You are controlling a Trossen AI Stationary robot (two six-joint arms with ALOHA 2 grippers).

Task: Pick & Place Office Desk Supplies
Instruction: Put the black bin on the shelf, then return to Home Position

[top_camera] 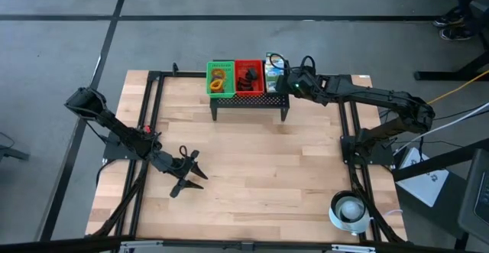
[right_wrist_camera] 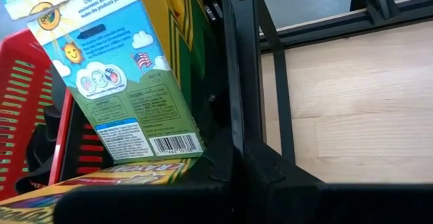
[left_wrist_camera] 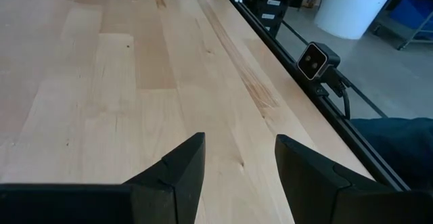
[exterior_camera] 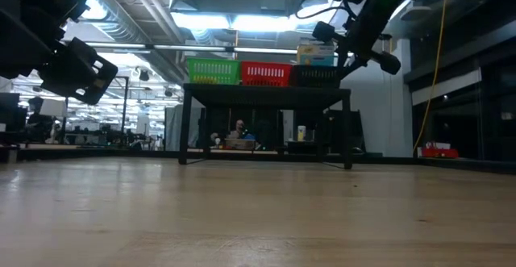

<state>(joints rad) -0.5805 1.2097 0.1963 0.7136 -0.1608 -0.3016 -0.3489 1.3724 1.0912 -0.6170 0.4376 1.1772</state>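
The tabletop (top_camera: 252, 169) is pale jointed wood planks. At its far edge stands a black mesh stand (top_camera: 250, 104) carrying a green slatted basket (top_camera: 221, 79) of loops (top_camera: 220, 82), a red one (top_camera: 249, 77) with dark clips (top_camera: 247, 76), and glossy printed packets (right_wrist_camera: 125, 95) on end at its right. The right hand (top_camera: 291, 85), closed, sits beside those packets. The left hand (left_wrist_camera: 233, 166) hangs open near the tabletop's left edge.

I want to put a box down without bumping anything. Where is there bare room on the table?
Bare wood lies between the black stand and the left gripper, and on toward the white round object. Crowded: the baskets on the stand, where the right gripper sits by the packets.
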